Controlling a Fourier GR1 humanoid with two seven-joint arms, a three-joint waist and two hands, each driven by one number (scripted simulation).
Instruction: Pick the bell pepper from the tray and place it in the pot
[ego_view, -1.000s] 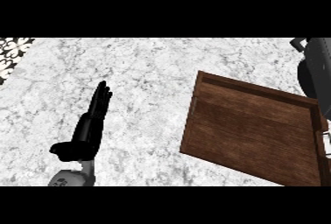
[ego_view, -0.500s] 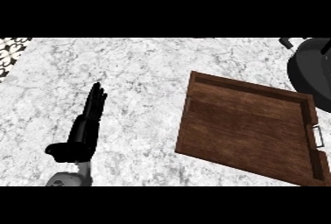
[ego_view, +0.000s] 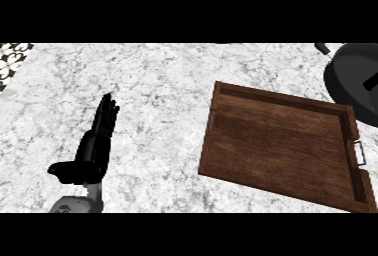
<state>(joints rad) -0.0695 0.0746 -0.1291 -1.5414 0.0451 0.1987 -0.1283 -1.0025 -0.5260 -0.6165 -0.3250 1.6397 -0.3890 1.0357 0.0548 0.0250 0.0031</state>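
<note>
Tray (ego_view: 280, 152) and pot (ego_view: 354, 75) now further left in view than before. Left hand (ego_view: 92, 145) resting flat-fingered on marble counter (ego_view: 155, 85), holding nothing. Can't spot the pepper anywhere.

Counter (ego_view: 170, 75): white stone with grey marbled veining. Tray (ego_view: 280, 145): dark reddish-brown wood with visible grain and a pale metal handle on its right rim. Pot (ego_view: 354, 75), at the counter's far right corner: black. Left hand (ego_view: 94, 145): black, on a grey forearm. Far left corner: black-and-white patterned patch (ego_view: 11, 52).
</note>
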